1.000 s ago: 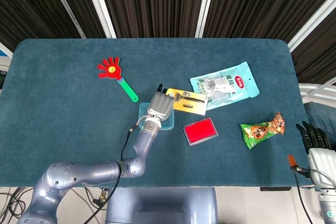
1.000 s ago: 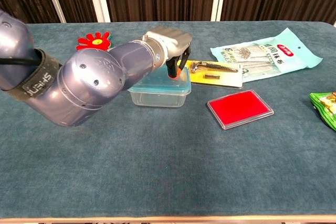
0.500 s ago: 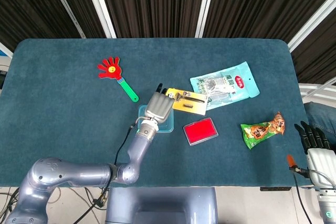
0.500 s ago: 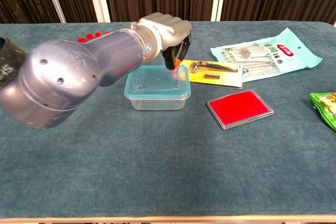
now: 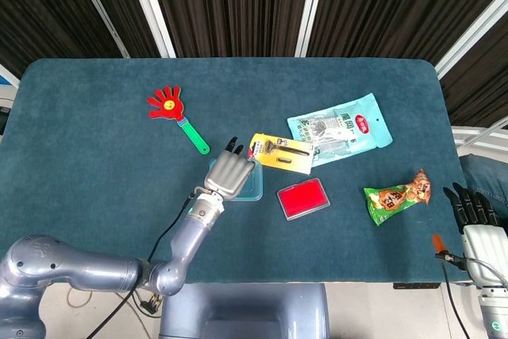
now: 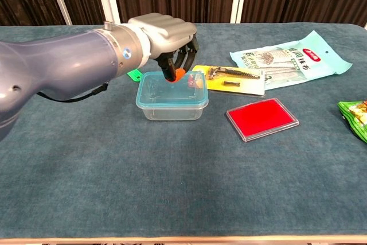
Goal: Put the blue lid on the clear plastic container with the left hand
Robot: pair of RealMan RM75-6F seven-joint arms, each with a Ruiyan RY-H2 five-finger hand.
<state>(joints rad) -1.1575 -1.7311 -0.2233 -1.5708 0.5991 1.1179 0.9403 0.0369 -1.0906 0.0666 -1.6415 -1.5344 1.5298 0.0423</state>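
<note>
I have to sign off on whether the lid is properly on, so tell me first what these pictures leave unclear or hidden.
- Left hand fingertips: whether they touch the blue lid; chest view, curled fingers hide the contact.
- Lid seal on the clear plastic container: far rim hidden by the hand in the chest view; much of it covered in the head view.
- Right hand: only dark fingers, pale back and wrist show at the head view's lower right corner; absent from the chest view.
- Green snack bag: cut off by the chest view's right edge.

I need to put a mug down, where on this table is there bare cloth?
Bare cloth lies along the near edge in front of the clear plastic container with the blue lid, and far left of the red hand clapper. It is crowded around the left hand, yellow tool card and red case.
</note>
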